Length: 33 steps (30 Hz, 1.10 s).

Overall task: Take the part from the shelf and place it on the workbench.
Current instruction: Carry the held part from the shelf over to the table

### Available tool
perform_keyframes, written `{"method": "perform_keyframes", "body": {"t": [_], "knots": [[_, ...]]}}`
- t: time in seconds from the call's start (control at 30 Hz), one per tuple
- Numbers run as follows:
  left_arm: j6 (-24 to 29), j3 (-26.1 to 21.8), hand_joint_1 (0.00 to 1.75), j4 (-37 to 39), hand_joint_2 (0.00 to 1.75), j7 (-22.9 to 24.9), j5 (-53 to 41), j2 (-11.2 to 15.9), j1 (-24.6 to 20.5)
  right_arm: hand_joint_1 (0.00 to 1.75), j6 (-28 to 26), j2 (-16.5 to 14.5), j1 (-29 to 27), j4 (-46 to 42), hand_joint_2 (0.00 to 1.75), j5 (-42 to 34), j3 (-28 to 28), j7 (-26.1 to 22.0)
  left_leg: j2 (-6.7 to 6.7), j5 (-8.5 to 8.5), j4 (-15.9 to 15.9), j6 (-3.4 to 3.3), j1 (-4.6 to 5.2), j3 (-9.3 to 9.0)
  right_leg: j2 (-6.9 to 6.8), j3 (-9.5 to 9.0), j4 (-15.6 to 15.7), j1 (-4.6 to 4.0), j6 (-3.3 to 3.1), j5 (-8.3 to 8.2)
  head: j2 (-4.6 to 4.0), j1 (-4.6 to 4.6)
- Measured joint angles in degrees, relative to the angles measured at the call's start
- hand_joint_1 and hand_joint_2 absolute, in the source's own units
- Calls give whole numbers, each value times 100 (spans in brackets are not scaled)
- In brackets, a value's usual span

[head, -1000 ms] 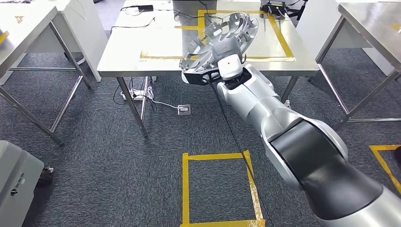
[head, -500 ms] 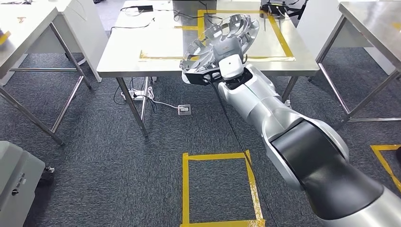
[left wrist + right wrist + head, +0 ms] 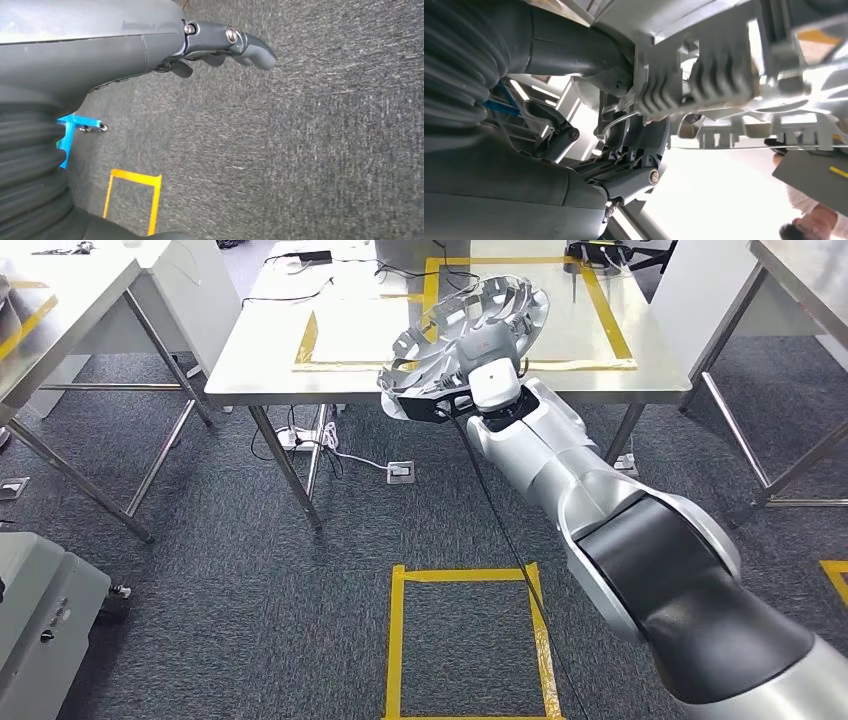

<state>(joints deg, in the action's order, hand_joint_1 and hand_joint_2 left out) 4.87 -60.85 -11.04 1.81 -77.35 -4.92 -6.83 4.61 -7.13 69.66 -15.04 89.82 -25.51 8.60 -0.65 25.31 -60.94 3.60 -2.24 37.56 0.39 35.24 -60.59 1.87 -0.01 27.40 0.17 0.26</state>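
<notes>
the part (image 3: 470,325), a round silver piece with open ribs, sits tilted above the near edge of the workbench (image 3: 260,365), partly over the yellow tape rectangle (image 3: 310,340) marked on its top. the right hand (image 3: 478,355) grips it from below, fingers (image 3: 634,160) clamped on its ribbed rim. the left hand (image 3: 220,42) hangs over grey carpet (image 3: 310,150) holding nothing, its fingers loosely apart. a yellow tape square (image 3: 465,640) lies on the floor in front of the workbench.
</notes>
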Motion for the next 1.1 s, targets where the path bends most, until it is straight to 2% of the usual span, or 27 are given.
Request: {"method": "perform_keyframes", "body": {"t": [0.07, 0.13, 0.17, 0.2, 0.27, 0.3, 0.33, 0.43, 0.5, 0.57, 0.63, 0.67, 0.7, 0.73, 0.77, 0.8, 0.83, 0.87, 0.9, 1.0, 1.03, 1.1], "knots": [[1, 0, 0, 0, 175, -5, 0, 0, -9, 175, 0, -5, 0, -2, 175, 1, 0, 3, 43, 222, -565, 7, 12, 287, -4, -64, 10, -13, -76, 39, 0, -14], [2, 0, 0, 0, 175, -8, -1, 0, -5, 175, 1, -5, -14, -2, 175, 3, 0, 5, 51, 419, -1292, -9, 33, 713, -3, -134, 11, -51, -130, 105, 0, -20], [3, 0, 0, 0, 175, -8, -3, -1, 2, 175, 1, -5, -24, -2, 175, 4, 0, 5, 51, 396, -1469, -31, 46, 852, 0, -181, 11, -71, -146, 148, 0, -20], [5, 0, 0, 0, 175, -6, -5, -1, 8, 175, 1, -4, -32, -2, 175, 5, 0, 5, 50, 270, -1440, -63, 63, 890, 5, -240, 11, -89, -155, 196, 0, -20], [15, 0, 0, 0, 175, -3, -12, 0, 12, 175, 1, -5, -41, -2, 175, 2, 0, 7, 51, -205, -793, -169, 124, 679, 9, -390, 19, -112, -153, 313, 0, -19], [21, 0, 0, 1, 175, -2, -14, 5, 12, 175, -1, -4, -41, -1, 175, 2, 0, 12, 56, -378, -461, -228, 164, 527, 9, -450, 31, -126, -139, 366, 0, -19], [28, 0, 0, 1, 175, -3, -15, 8, 10, 175, -3, -5, -41, 1, 175, 2, 0, 14, 61, -457, -166, -283, 201, 382, 12, -492, 53, -130, -116, 405, 0, -20], [47, 0, 0, -1, 175, 2, -16, 10, -5, 175, -13, -4, -40, 2, 175, 3, 0, 38, 61, -322, 130, -367, 245, 198, 8, -540, 111, -131, -20, 387, 0, -24], [52, 0, 0, -1, 175, 10, -21, 2, -3, 175, -15, -2, -48, -2, 175, 1, 0, 67, 45, -280, 235, -409, 223, 96, -5, -470, -55, -132, 17, 330, 0, -22], [52, 0, 0, 0, 175, 13, -27, -7, -1, 175, -19, 5, -87, -1, 175, 4, 0, 91, 30, -237, 317, -448, 202, -31, -7, -149, -594, -134, 24, 409, 0, -19], [52, 0, 0, 1, 175, 14, -32, -15, 2, 175, -26, 22, -171, 10, 175, 8, 0, 102, 11, -157, 340, -473, 201, -138, -3, 305, -1229, -143, 32, 697, 0, -19], [52, 0, 0, 2, 175, 14, -33, -20, 9, 175, -27, 31, -218, 14, 175, 7, 0, 103, -4, -109, 340, -473, 201, -195, -2, 479, -1387, -146, 40, 820, 0, -19], [52, 0, 0, 3, 175, 17, -34, -24, 19, 175, -27, 42, -253, 17, 175, 4, 0, 103, -21, -57, 339, -468, 202, -256, -2, 581, -1374, -145, 49, 837, 0, -19], [52, 0, 0, 4, 175, 22, -35, -27, 30, 175, -26, 50, -273, 17, 175, 2, 0, 103, -36, -5, 336, -456, 202, -323, -4, 606, -1179, -144, 52, 699, 0, -19], [52, 0, 0, 5, 175, 29, -38, -29, 38, 175, -26, 58, -280, 17, 175, 1, 0, 103, -44, 50, 331, -441, 202, -391, -7, 567, -833, -142, 50, 405, 0, -19], [52, 0, 0, 7, 175, 36, -42, -31, 43, 175, -26, 65, -279, 19, 175, 1, 0, 104, -48, 108, 321, -420, 207, -451, -14, 510, -416, -141, 44, 21, 0, -19], [54, 0, 0, 7, 175, 41, -47, -32, 42, 175, -26, 74, -274, 21, 175, 3, 0, 108, -56, 165, 306, -393, 211, -495, -19, 461, -78, -148, 30, -260, 0, -22], [57, 0, 0, 6, 175, 45, -52, -32, 37, 175, -27, 83, -268, 21, 175, 2, 1, 115, -61, 222, 294, -359, 216, -522, -23, 417, 149, -159, 9, -452, 0, -21], [62, 0, 0, 5, 175, 48, -59, -33, 34, 175, -30, 88, -256, 20, 175, -6, 2, 130, -66, 262, 268, -320, 220, -547, -21, 395, 252, -168, -19, -515, 0, -22], [81, 0, 0, 2, 175, 58, -73, -38, 20, 175, -38, 105, -189, 9, 175, -36, 27, 193, -49, 333, 146, -221, 218, -568, -10, 258, 275, -159, -141, -448, 0, -22], [85, 0, 0, 2, 175, 58, -75, -43, 10, 175, -40, 110, -163, 8, 175, -38, 38, 209, -25, 354, -33, -192, 214, -479, -7, 200, 278, -151, -176, -419, 0, -27], [88, 0, 0, 3, 175, 57, -76, -51, -10, 175, -46, 114, -139, 7, 175, -37, 50, 228, 23, 500, -712, -132, 193, -89, 1, 84, 283, -142, -215, -335, 0, -36]]}}
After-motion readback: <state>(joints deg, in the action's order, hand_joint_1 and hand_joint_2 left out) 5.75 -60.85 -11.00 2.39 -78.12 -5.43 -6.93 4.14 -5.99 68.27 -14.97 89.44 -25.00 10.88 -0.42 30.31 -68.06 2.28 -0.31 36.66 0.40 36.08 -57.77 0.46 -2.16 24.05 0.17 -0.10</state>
